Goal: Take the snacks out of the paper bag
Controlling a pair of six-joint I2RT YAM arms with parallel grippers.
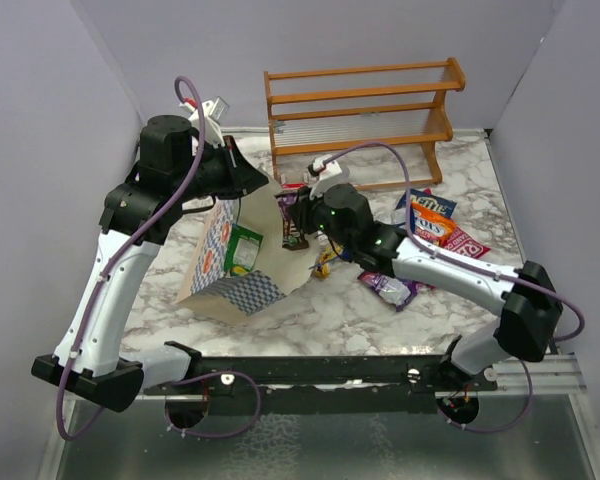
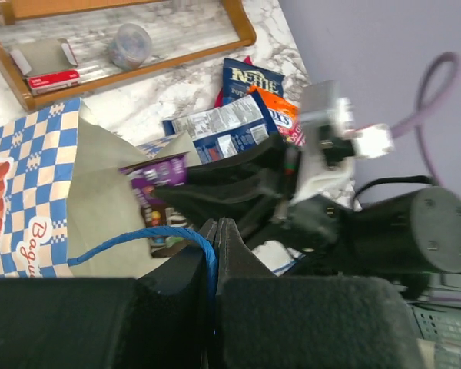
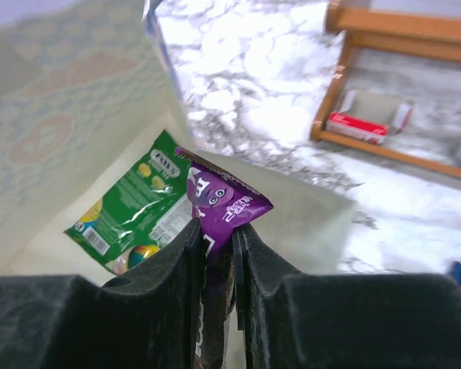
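We can read little. On the paper bag (image 2: 31, 154), beside the blue-and-white check, a cursive "Bagu…" runs off the frame. The dark blue packet (image 2: 251, 77) carries pale block lettering that spells "KETTLE". The print on the silver-blue packet (image 2: 223, 127) is too small to read.

From above, the bag lies tipped on the marble counter (image 1: 320, 320) at about 9 o'clock, its mouth turned toward 3 o'clock. The left tool (image 2: 217, 231) is clenched on its blue cord handle (image 2: 138, 238). The right tool (image 3: 215, 231) reaches into the mouth and grips a purple packet (image 3: 224, 201) with a cartoon face on it. Just behind it, at 9 o'clock, a green packet (image 3: 134, 215) lies flat on the bag's inner wall.

At 3 o'clock a heap lies on the counter: the blue packets, an orange packet (image 2: 276, 111), a red packet (image 1: 465, 240) and a purple-and-silver one (image 1: 388, 288). At 12 o'clock stands a wooden rack (image 1: 452, 80) with a clear cup (image 2: 131, 44) and a red-and-white box (image 2: 54, 79) at its foot. The right arm's black body blocks much of the left wrist view.
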